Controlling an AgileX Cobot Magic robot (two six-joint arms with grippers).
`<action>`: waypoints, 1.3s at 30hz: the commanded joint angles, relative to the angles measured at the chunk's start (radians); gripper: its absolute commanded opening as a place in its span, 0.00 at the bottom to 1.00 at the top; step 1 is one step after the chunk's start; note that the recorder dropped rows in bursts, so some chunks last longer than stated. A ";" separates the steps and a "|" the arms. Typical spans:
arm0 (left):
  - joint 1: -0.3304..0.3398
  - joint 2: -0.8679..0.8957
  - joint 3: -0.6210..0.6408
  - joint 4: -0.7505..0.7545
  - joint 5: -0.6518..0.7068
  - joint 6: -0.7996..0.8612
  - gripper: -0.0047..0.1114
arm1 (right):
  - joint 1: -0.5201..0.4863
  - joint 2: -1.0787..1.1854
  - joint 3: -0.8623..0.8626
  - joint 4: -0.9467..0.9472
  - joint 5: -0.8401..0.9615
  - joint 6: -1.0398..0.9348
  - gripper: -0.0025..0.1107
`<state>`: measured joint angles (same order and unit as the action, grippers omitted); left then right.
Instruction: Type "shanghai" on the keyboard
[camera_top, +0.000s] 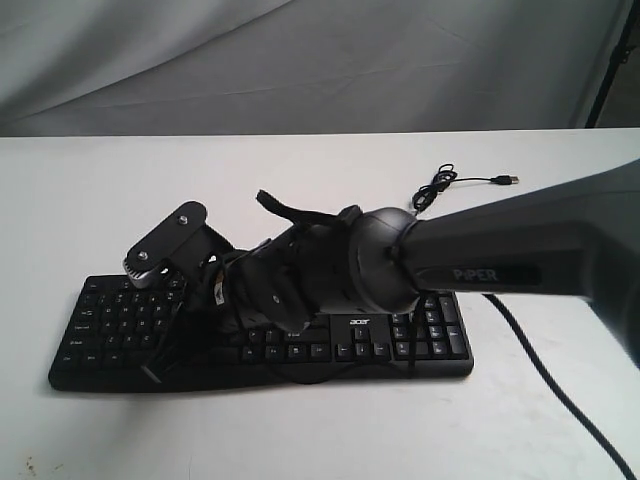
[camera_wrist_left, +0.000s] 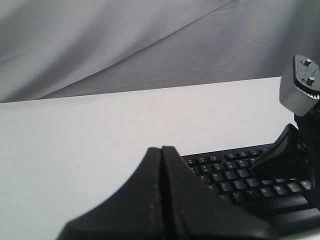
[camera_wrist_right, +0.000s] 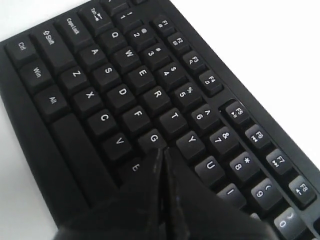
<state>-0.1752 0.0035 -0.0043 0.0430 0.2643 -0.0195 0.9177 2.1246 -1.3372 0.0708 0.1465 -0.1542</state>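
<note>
Now | right gripper (camera_wrist_right: 162, 154) closed over keyboard (camera_wrist_right: 125, 95) near G key (camera_wrist_right: 153, 138); left gripper (camera_wrist_left: 161, 151) closed, empty

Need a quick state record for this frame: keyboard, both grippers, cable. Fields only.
keyboard: black, flat on white table, acer logo showing
right gripper: fingers shut, tips beside G key; contact unclear
left gripper: fingers shut, keyboard's keys just beyond
USB cable: coiled on table behind keyboard, plug lying free

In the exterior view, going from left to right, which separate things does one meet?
Silver-and-black bracket on the arm → acer logo → coiled cable → USB plug.
</note>
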 joint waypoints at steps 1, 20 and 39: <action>-0.004 -0.003 0.004 0.005 -0.003 -0.003 0.04 | -0.001 -0.001 -0.008 -0.003 0.009 -0.006 0.02; -0.004 -0.003 0.004 0.005 -0.003 -0.003 0.04 | -0.001 0.035 -0.008 -0.009 0.020 -0.017 0.02; -0.004 -0.003 0.004 0.005 -0.003 -0.003 0.04 | -0.001 0.035 -0.008 -0.009 0.039 -0.025 0.02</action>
<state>-0.1752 0.0035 -0.0043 0.0430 0.2643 -0.0195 0.9177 2.1596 -1.3417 0.0708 0.1763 -0.1650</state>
